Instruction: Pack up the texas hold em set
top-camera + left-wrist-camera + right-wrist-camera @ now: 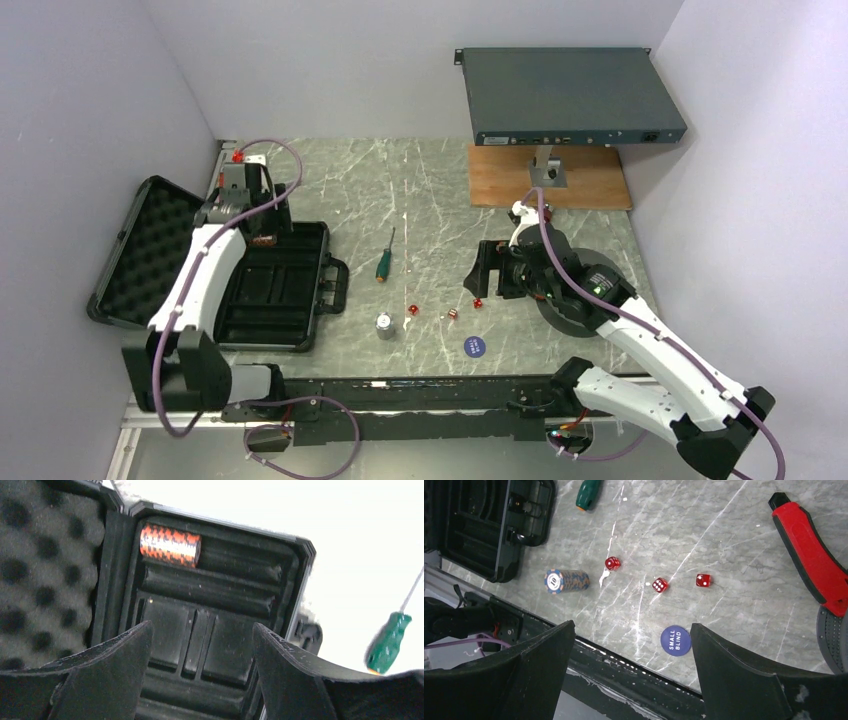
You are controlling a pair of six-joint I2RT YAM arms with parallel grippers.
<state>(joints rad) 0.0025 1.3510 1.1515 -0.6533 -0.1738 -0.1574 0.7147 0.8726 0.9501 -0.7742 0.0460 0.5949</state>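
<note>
The black briefcase (300, 262) lies open at the left, its foam-lined lid (140, 250) folded back. An orange-and-black chip stack (170, 545) lies in a groove of the case tray (200, 630). My left gripper (202, 625) is open and empty above the tray (268, 222). A second chip stack (566, 581), three red dice (659, 584) and a blue "SMALL BLIND" button (676, 640) lie on the table. My right gripper (631, 626) is open and empty, above the table to the right of the dice (487, 270).
A green-handled screwdriver (385, 262) lies between the case and the dice. A red-handled tool (809, 555) and a grey disc (834, 640) lie under the right arm. A grey box on a stand (570, 95) over a wooden board (590, 178) stands back right.
</note>
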